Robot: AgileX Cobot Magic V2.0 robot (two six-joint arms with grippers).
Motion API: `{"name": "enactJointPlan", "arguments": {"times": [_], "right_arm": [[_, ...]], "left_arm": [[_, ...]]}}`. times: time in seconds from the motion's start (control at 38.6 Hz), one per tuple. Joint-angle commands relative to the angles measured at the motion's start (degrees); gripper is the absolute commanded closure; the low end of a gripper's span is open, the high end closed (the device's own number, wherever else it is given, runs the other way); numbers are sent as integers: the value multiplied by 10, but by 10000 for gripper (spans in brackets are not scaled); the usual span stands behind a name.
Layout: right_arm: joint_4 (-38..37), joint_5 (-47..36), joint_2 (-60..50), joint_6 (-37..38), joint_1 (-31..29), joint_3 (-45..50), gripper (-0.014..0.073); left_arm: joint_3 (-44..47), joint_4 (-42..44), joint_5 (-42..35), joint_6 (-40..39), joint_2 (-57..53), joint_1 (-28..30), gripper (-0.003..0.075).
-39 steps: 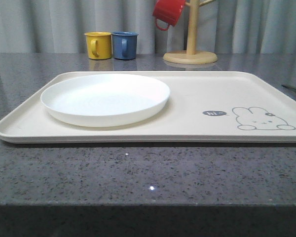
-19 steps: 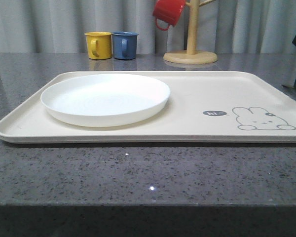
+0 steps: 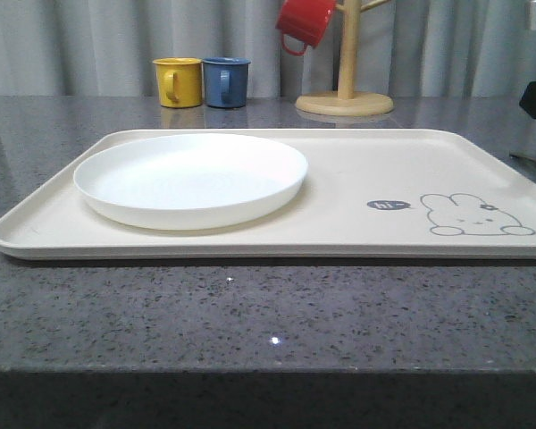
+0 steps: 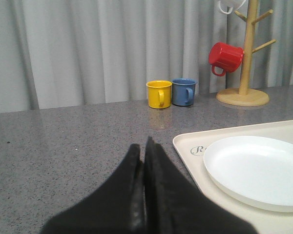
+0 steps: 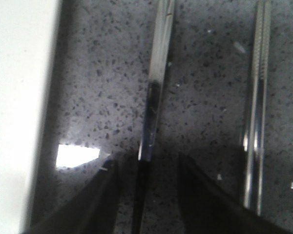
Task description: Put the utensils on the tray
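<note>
Right end effector sat apart, straddling a metal utensil handle on the desk just beside the tray; plate already on tray. Left end effector was together, idle. Best: center, descend, clamp handle squarely, avoid chopsticks.

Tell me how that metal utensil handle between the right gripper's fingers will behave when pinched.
The utensil handle looks polished, so probably slippery. It is thin and lies flat on the countertop, so likely hard to get under. It should stay stiff. The right gripper straddles it, open.
</note>
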Motion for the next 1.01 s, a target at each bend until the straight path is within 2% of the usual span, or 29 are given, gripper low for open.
{"name": "enactJointPlan", "arguments": {"times": [0.0, 0.18, 0.28, 0.54, 0.8, 0.98], "right_arm": [[5, -9, -12, -3, -2, -16, 380], [5, -5, -12, -3, -2, -16, 584], [5, -5, -13, -3, -2, -16, 668], [5, 7, -62, -3, -2, -17, 662], [5, 99, -122, 29, 4, -72, 652], [4, 138, -128, 62, 68, -125, 652]], "left_arm": [[-15, -6, -46, -6, -8, 1, 738], [-15, -6, -46, -6, -8, 1, 738], [-15, -6, -46, -6, -8, 1, 738], [-15, -6, -46, -6, -8, 1, 738], [-15, -6, -46, -6, -8, 1, 738], [-15, -6, -46, -6, -8, 1, 738]]}}
